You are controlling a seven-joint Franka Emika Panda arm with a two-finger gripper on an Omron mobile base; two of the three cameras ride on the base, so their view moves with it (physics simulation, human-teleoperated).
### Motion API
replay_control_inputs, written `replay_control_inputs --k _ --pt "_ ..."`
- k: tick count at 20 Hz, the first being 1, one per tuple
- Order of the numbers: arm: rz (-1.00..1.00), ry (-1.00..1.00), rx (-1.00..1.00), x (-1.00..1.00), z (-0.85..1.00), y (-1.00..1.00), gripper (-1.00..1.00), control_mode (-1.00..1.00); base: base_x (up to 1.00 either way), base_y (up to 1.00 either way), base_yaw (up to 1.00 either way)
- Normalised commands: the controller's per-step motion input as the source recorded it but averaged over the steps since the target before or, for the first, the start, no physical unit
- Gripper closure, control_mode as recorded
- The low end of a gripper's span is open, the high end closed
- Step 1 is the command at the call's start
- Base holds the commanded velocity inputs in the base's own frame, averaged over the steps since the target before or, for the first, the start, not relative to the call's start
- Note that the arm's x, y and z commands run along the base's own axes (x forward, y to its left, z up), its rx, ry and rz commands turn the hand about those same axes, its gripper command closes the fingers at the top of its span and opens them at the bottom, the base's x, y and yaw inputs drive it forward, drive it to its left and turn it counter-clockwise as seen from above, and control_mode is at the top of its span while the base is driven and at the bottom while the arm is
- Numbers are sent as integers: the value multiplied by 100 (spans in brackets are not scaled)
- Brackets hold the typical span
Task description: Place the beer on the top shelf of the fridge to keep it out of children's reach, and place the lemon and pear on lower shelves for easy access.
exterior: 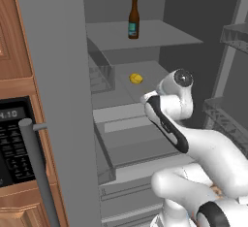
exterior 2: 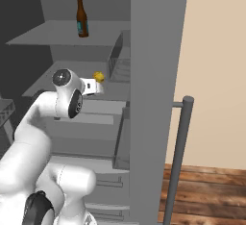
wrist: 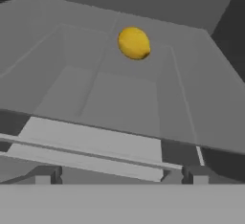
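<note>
The fridge (exterior: 55,80) stands open. The beer (exterior: 133,19) (exterior 2: 82,17), a dark brown bottle with a teal label, stands upright on the top shelf (exterior: 164,34) (exterior 2: 45,32). One level down, the lemon (exterior: 136,78) (exterior 2: 98,77) (wrist: 134,42) lies on a lower shelf (exterior: 150,71) (wrist: 119,98). My gripper (wrist: 119,175) is open and holds nothing. It hangs in front of that shelf, short of the lemon and pointing at it. The pear is out of view.
Wire door racks (exterior: 232,39) line the open door on the right of the left base view. A long bar handle (exterior: 36,168) (exterior 2: 178,156) stands near the front. A black oven panel (exterior: 14,143) sits in wooden cabinets at left. Drawer fronts (exterior: 135,143) lie below the shelves.
</note>
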Motion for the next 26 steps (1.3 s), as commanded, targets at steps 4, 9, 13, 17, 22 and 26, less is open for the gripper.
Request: replay_control_inputs --k 4,9,13,17,22,26 --pt "-7 0 32 -100 39 -21 -100 -100 0 0 0" --pt "-8 3 17 -100 70 -8 -100 -100 0 0 0" --pt "-1 12 0 -97 94 0 -100 -100 0 0 0" --pt "0 13 0 -89 96 0 -100 -100 0 0 0" --pt "0 14 -2 -74 48 0 -100 -100 0 0 0" --pt "0 14 -9 -49 1 5 -100 -100 0 0 0"
